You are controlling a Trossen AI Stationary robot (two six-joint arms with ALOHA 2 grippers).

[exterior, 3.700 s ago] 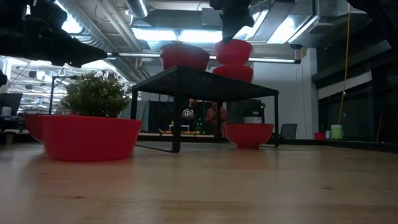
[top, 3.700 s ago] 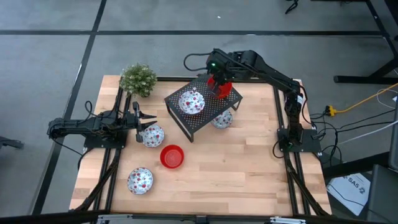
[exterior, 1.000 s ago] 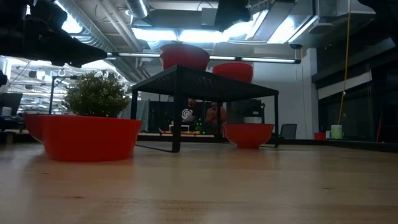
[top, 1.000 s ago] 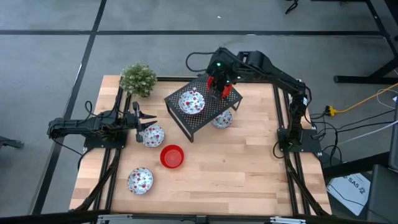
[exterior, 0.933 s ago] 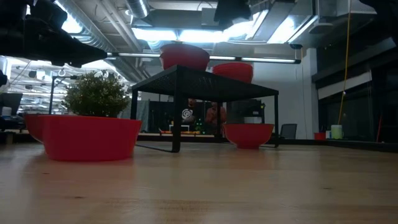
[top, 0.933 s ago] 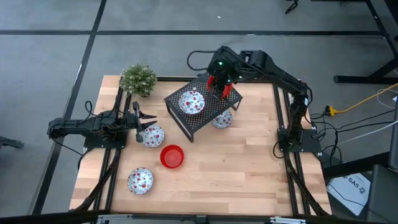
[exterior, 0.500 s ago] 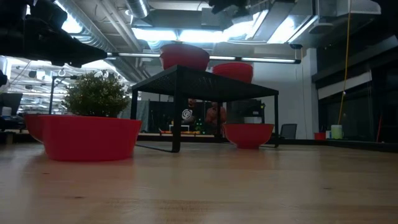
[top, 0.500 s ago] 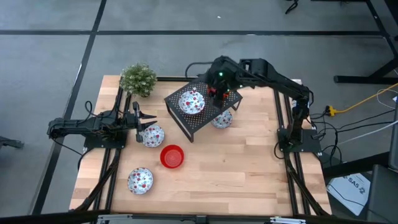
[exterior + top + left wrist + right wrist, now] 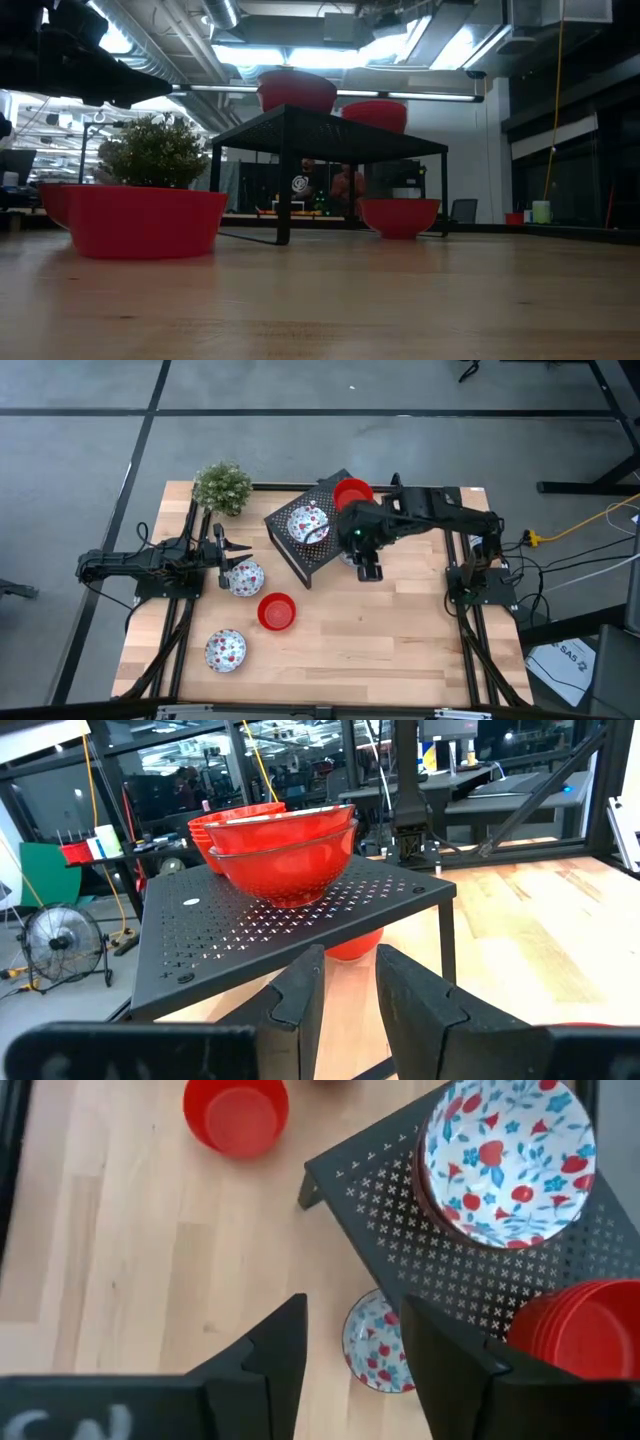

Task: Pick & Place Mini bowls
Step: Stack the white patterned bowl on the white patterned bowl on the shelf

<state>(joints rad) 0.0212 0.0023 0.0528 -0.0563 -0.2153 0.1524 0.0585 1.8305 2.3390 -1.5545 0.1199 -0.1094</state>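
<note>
A black perforated rack [image 9: 318,542] stands at the table's far middle. On it sit a printed mini bowl [image 9: 308,523] and a stack of red mini bowls [image 9: 352,493]. A printed bowl [image 9: 374,1344] rests on the table by the rack's right side. My right gripper [image 9: 368,567] hovers open and empty high above that bowl, pointing steeply down. My left gripper [image 9: 226,550] waits open at the table's left, beside another printed bowl [image 9: 246,576]. A red bowl [image 9: 277,611] and a printed bowl [image 9: 226,650] sit on the near left.
A small green plant [image 9: 222,487] stands at the far left corner. Bare wood lies across the table's near right half [image 9: 400,640]. In the low view the rack [image 9: 330,135] stands on thin legs with a bowl [image 9: 400,216] beside them.
My right gripper has swung from above the red bowls on the rack's far right corner toward the table's near edge, rolling as it went, and has opened, empty. The red bowls remain on the rack, now uncovered.
</note>
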